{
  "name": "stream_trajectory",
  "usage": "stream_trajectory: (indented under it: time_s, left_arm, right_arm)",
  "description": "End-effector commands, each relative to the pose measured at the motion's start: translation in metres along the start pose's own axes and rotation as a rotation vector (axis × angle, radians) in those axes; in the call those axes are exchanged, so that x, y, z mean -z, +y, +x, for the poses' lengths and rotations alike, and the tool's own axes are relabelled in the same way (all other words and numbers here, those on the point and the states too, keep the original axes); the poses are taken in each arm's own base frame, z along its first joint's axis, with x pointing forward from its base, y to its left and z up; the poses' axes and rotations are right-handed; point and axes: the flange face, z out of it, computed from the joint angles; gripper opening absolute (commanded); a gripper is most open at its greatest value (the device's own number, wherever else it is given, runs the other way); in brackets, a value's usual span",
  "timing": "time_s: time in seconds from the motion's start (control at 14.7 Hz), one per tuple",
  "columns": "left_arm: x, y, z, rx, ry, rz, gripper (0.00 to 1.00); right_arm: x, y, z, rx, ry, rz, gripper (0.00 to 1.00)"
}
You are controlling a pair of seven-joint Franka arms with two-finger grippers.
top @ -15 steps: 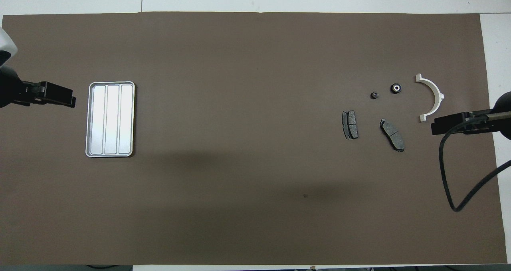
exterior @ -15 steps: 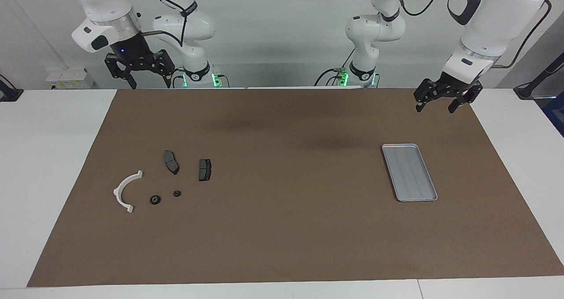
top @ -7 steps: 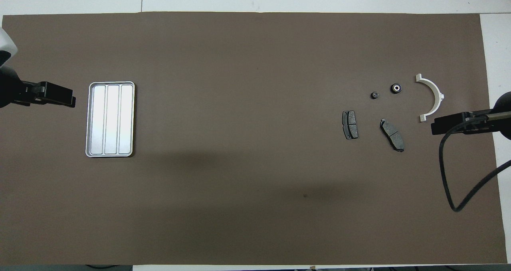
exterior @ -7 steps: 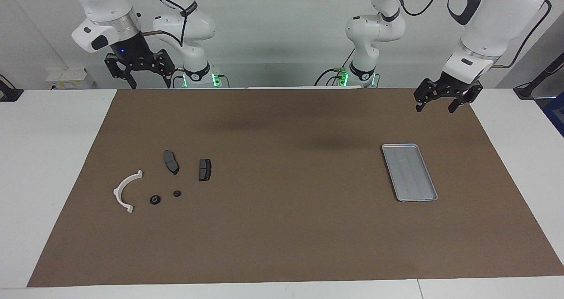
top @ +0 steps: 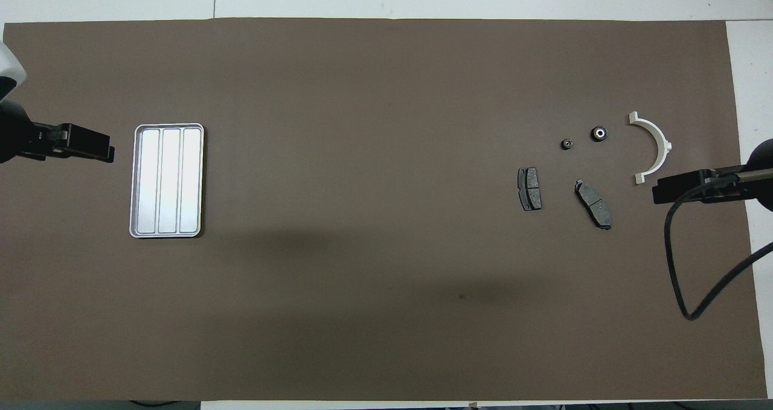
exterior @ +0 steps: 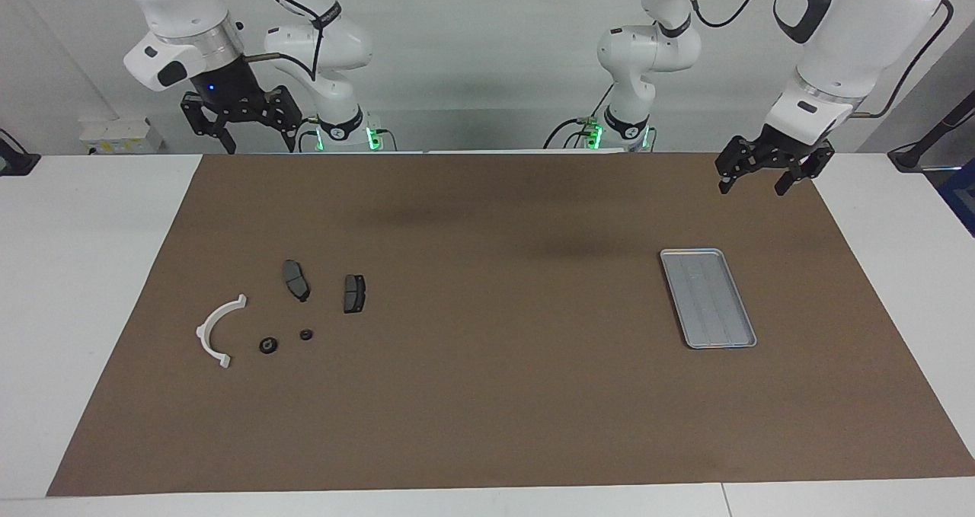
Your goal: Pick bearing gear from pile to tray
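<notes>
Surface: a white table (exterior: 91, 288) carried a large brown mat (exterior: 495, 395); pale wall at the robots' end, green lights at both arm bases.

The tray (exterior: 708, 298) lay flat on the mat toward the left arm's end, nothing in it.

The pile (exterior: 282, 315) lay spread toward the right arm's end: a white curved arc (top: 652, 147), two dark grey plates (top: 529, 188) side by side but apart, and two small black round pieces (top: 598, 133), farther from the robots than the plates. Which of these was the bearing gear I could not say for certain.

Left tool (exterior: 757, 174): raised over the mat's end on its own side, jaws wide, holding nothing.

Right tool (exterior: 242, 130): raised over the mat's end on its own side, jaws wide, holding nothing.

No readable writing or brand seen.
</notes>
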Motion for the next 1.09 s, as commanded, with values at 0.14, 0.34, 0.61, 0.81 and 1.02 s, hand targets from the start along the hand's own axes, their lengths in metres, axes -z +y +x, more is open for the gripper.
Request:
stream_trajectory:
  time_s: [0.14, 0.34, 0.61, 0.81, 1.02]
  left_arm:
    - [0.0014, -0.0007, -0.0059, 0.009, 0.0, -0.005, 1.0]
    - [0.0013, 0.001, -0.0059, 0.005, 0.0, -0.005, 1.0]
    - [0.0013, 0.0009, -0.0059, 0.005, -0.001, -0.004, 1.0]
    - [0.0013, 0.0009, -0.0059, 0.005, -0.001, -0.004, 1.0]
    - [0.0013, 0.0009, -0.0059, 0.005, -0.001, -0.004, 1.0]
  right_arm:
    - [0.0065, 0.0072, -0.0069, -0.03, -0.002, 0.026, 1.0]
    - [0.0056, 0.0096, -0.0077, -0.031, -0.006, 0.027, 1.0]
    - [0.0024, 0.0093, -0.0084, -0.035, -0.011, 0.023, 1.0]
    - [0.0045, 0.0098, -0.0103, -0.035, -0.002, 0.013, 1.0]
    - [0.0027, 0.0077, -0.0098, -0.031, -0.002, 0.011, 1.0]
